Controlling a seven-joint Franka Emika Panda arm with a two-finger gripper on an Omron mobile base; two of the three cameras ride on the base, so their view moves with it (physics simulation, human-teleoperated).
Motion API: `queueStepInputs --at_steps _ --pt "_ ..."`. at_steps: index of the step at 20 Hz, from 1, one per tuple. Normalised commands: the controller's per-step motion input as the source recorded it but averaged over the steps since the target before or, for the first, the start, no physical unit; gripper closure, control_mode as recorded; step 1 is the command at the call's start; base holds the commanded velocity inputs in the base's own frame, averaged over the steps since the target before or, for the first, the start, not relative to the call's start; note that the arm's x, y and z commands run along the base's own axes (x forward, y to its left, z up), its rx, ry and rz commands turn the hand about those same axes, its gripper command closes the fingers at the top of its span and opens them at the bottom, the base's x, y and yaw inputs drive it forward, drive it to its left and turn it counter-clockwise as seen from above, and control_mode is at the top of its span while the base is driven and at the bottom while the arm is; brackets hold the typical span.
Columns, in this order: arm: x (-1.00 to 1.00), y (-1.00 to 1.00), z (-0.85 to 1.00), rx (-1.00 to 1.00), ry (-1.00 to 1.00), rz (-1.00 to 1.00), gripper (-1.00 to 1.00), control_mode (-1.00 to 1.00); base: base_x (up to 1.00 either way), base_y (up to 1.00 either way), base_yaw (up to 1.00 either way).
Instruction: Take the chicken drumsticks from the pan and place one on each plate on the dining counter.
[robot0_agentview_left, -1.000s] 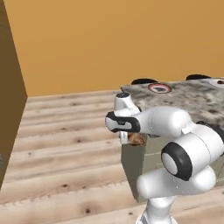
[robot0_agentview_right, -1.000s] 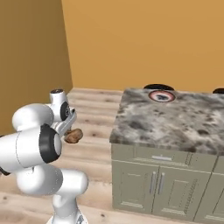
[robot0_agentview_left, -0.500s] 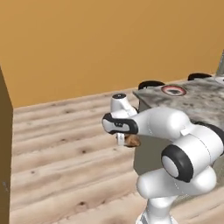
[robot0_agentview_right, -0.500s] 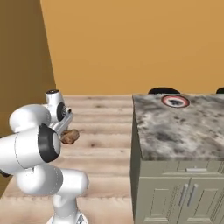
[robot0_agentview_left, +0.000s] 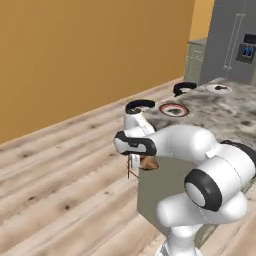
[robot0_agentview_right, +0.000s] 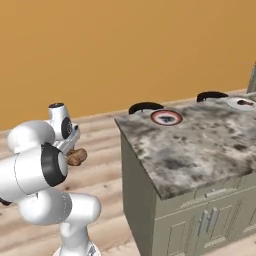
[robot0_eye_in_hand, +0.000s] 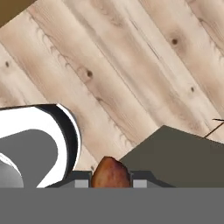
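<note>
My gripper (robot0_agentview_left: 141, 163) is shut on a golden-brown chicken drumstick (robot0_agentview_left: 149, 163), held low over the wooden floor just off the near corner of the dining counter (robot0_agentview_left: 226, 115). From the right the drumstick (robot0_agentview_right: 76, 157) hangs at the gripper (robot0_agentview_right: 72, 152), left of the counter (robot0_agentview_right: 200, 150). In the hand view its plump end (robot0_eye_in_hand: 110, 172) sits between the fingertips of the gripper (robot0_eye_in_hand: 110, 179). A red-rimmed plate (robot0_agentview_left: 173, 109) (robot0_agentview_right: 166, 117) lies near the counter's far corner. A white plate (robot0_agentview_left: 219, 88) (robot0_agentview_right: 241, 103) with a small dark thing on it lies farther along. The pan is out of view.
Two black round seats (robot0_agentview_left: 140, 105) (robot0_agentview_left: 185, 87) stand beyond the counter's far edge. A grey fridge (robot0_agentview_left: 235, 40) rises at the back right. An orange wall (robot0_agentview_right: 125, 45) runs behind, with open wooden floor (robot0_agentview_left: 60, 165) to the left.
The whole picture has shifted, so the base has moved and turned; the counter now shows corner-on and closer. The drumstick stays held in the shut gripper.
</note>
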Motion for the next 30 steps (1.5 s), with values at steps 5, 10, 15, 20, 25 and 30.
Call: queueStepInputs --at_steps 5,10,15,20,25,30 --pt "0.0 0.0 0.0 0.0 0.0 0.0 1.0 1.0 0.66 0.63 -0.59" --pt "0.0 0.0 0.0 0.0 0.0 0.0 1.0 1.0 0.41 0.62 -0.69" --pt "0.0 0.0 0.0 0.0 0.0 0.0 1.0 1.0 0.29 0.68 -0.64" --pt "0.0 0.0 0.0 0.0 0.0 0.0 1.0 1.0 0.23 0.83 -0.47" --pt "0.0 0.0 0.0 0.0 0.0 0.0 1.0 1.0 0.39 0.72 -0.5" --pt "0.0 0.0 0.0 0.0 0.0 0.0 1.0 1.0 0.41 0.63 -0.49"
